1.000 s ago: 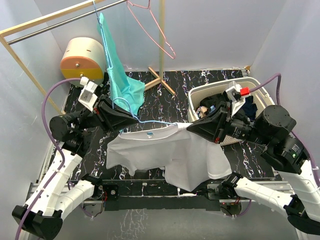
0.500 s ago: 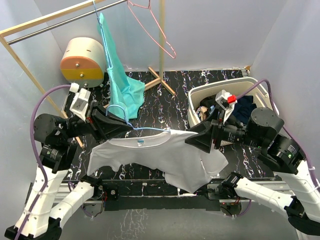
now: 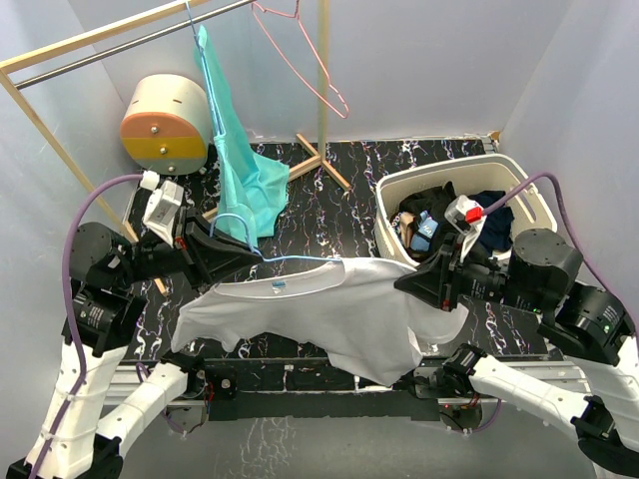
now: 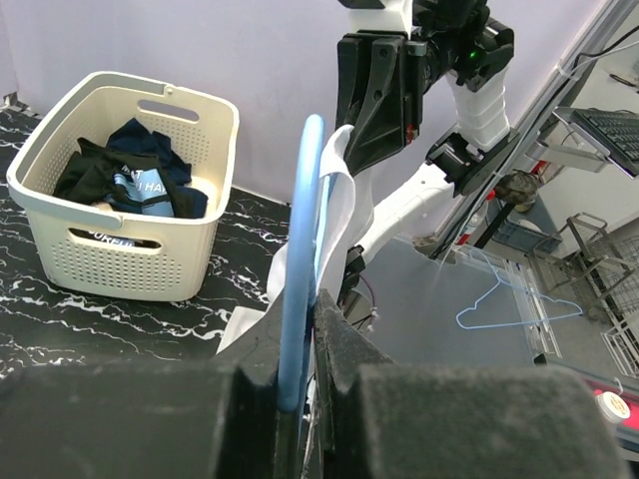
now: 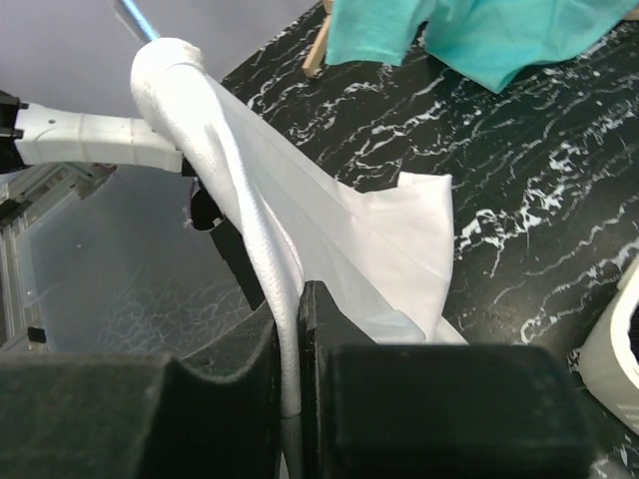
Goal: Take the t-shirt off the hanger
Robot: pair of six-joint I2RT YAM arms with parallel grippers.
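**Top view**
- Left gripper [image 3: 248,253]: clamped shut on the light-blue wire hanger [image 3: 300,258] near its hook, above the left half of the table.
- White cotton t-shirt [image 3: 329,311]: was held in the air between the two arms. Its collar lay at the hanger and its hem sagged past the near table edge.
- Right gripper [image 3: 409,283]: closed on the right shoulder of the white cotton t-shirt, just in front of the basket.
- Cream perforated plastic laundry basket [image 3: 519,172]: stood at the far right of the table with dark clothes inside.
- Black white-veined table [image 3: 344,205]: lay under both arms.
- Teal garment [image 3: 245,165]: hung from the wood-and-metal clothes rail [image 3: 100,50]. Its lower end reached down behind the left gripper.
- Pink wire hanger [image 3: 300,60]: hung tilted beside the rail's upright post.
- Cream-and-orange round drum [image 3: 165,120]: sat in the far left corner.

**Left wrist view**
- Left gripper: its fingers pinched the hanger wire, which rose upright between them.
- White cotton t-shirt: was folded over the hanger's upper end and ran up to the right gripper.
- Laundry basket: stood to the left on the table, apart from the hanger.
- Second light-blue hanger [image 4: 509,299]: lay flat on the grey floor beyond the table.

**Right wrist view**
- Right gripper: its fingers were pressed together on a rolled band of the white cotton t-shirt.
- White cotton t-shirt: the roll rose to a bunched end over the hanger tip, and a sheet of it spread down toward the table.
- Teal garment: hung at the top edge of the view, above the table.
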